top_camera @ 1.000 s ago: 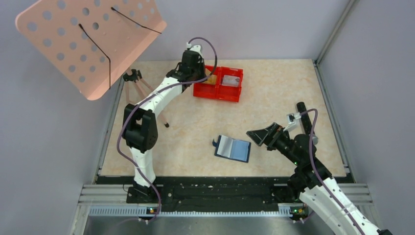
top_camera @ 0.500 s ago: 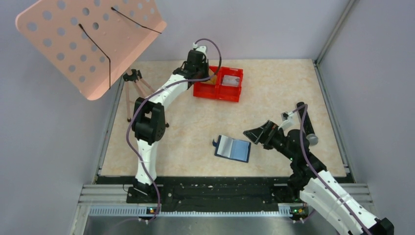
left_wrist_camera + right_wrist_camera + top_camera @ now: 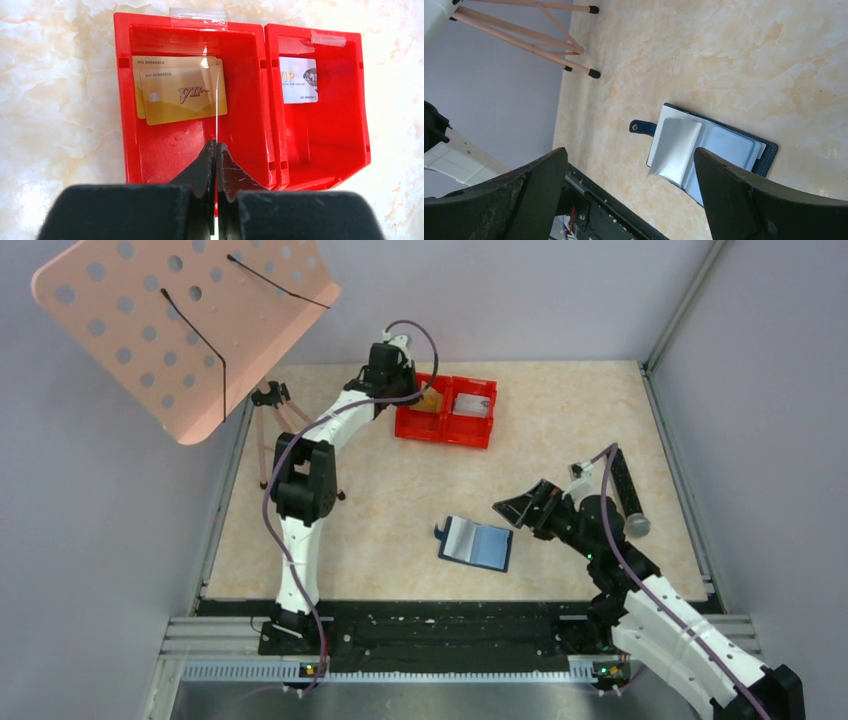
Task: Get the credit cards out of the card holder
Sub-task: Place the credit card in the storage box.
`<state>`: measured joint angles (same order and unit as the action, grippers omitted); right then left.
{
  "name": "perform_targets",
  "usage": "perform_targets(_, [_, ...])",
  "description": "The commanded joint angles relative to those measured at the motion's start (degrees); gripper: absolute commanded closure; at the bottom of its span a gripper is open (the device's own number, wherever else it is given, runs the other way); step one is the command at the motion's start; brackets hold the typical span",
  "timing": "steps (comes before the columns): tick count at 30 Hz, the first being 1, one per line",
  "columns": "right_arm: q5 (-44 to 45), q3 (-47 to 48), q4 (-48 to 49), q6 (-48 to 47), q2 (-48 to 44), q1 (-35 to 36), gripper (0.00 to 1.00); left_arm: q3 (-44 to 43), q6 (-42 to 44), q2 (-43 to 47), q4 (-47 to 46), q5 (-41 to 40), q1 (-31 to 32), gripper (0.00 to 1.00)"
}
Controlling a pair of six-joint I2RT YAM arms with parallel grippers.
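A card (image 3: 217, 100) pinched edge-on in the left gripper (image 3: 216, 150) has been shifted above the red tray (image 3: 250, 165), seemingly for release, while the wide-open right gripper (image 3: 629, 150) has been edged toward the open card holder (image 3: 729, 145) on the table (image 3: 724, 50).

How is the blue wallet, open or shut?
Open. The wallet lies spread flat on the table, grey-blue pockets facing up, its tab sticking out unfastened.

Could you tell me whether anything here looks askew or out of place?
Only small things: the open card holder has one inner pocket curling up off its page, and the gold cards in the red tray's left compartment lie overlapped, not squared.
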<state>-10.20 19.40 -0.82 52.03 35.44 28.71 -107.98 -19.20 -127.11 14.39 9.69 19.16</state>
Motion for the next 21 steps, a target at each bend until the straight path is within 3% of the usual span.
perform_targets(1, [0.7,3.96,2.7,-1.73,2.0,0.08,0.03,-3.55,-1.8,-1.84,-4.78,4.09,-0.69,1.0])
perform_targets(21, [0.59,5.24,3.97,-1.11,5.78,0.05,0.03,-5.49,-3.41,-5.67,-8.18,2.99,-1.32,1.0])
